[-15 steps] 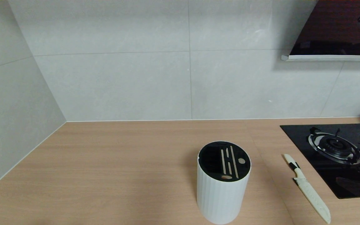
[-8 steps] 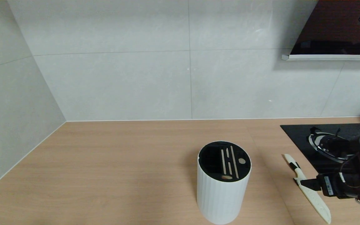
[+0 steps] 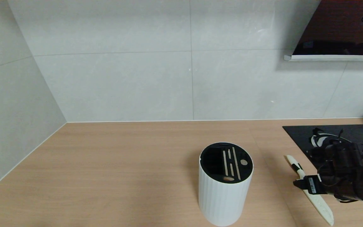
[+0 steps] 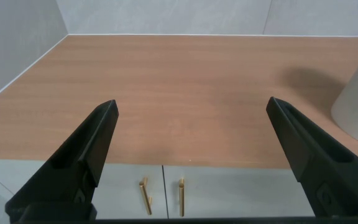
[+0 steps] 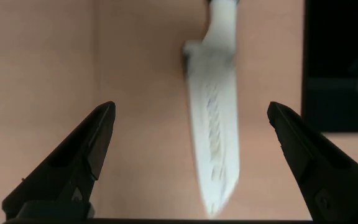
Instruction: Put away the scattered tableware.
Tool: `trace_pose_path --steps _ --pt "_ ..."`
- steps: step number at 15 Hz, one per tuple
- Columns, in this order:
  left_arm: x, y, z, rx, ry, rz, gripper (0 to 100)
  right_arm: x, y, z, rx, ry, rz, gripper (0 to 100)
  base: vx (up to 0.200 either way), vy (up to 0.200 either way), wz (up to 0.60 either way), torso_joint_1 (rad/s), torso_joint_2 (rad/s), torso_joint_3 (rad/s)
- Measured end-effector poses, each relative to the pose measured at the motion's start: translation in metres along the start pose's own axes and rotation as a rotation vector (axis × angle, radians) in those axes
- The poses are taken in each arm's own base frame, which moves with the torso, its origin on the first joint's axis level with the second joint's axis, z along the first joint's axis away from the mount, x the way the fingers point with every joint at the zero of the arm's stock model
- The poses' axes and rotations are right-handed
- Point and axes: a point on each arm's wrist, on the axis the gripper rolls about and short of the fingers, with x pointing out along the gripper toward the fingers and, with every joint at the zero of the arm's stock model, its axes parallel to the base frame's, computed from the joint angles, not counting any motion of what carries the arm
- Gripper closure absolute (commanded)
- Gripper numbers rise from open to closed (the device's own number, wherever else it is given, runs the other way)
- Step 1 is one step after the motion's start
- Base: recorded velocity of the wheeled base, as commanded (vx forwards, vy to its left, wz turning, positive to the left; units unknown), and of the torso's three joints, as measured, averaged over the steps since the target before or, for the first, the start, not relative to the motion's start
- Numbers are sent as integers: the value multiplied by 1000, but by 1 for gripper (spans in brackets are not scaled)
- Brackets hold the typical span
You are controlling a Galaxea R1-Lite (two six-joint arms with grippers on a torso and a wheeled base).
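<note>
A cream knife (image 3: 310, 190) with a black band on its handle lies flat on the wooden counter (image 3: 121, 170), between the knife block and the hob. In the right wrist view its blade (image 5: 215, 137) lies below and between my open fingers (image 5: 73, 162). My right gripper (image 5: 191, 149) hovers over the knife, seen in the head view as a dark mass (image 3: 342, 170) above the blade's handle end. A white ribbed knife block (image 3: 225, 184) with a black slotted top stands upright to the knife's left. My left gripper (image 4: 191, 143) is open over the counter's front edge, holding nothing.
A black gas hob (image 3: 336, 138) with a burner sits at the counter's right. A range hood (image 3: 342, 31) hangs above it. Tiled walls close the back and the left. Cabinet doors with gold handles (image 4: 163, 196) lie below the counter edge.
My right arm has come in from the right edge and moved left over the knife, now covering the burner and part of the blade. Knife and block have not moved.
</note>
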Motion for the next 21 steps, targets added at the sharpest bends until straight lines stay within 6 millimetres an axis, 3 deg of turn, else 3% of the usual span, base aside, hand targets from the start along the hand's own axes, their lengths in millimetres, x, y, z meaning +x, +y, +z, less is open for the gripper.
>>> trace_pose_path --steps 4,8,20,21 --pt "0 0 0 0 0 0 0 27 -6 -8 12 4 -23 0 0 0 0 0 0 0" --pt "0 0 0 0 0 0 0 41 -11 -14 24 -2 -34 0 0 0 0 0 0 0" --pt "0 0 0 0 0 0 0 53 -17 -16 45 5 -40 0 0 0 0 0 0 0" --pt "0 0 0 0 0 0 0 54 -17 -17 45 7 -38 100 0 0 0 0 0 0"
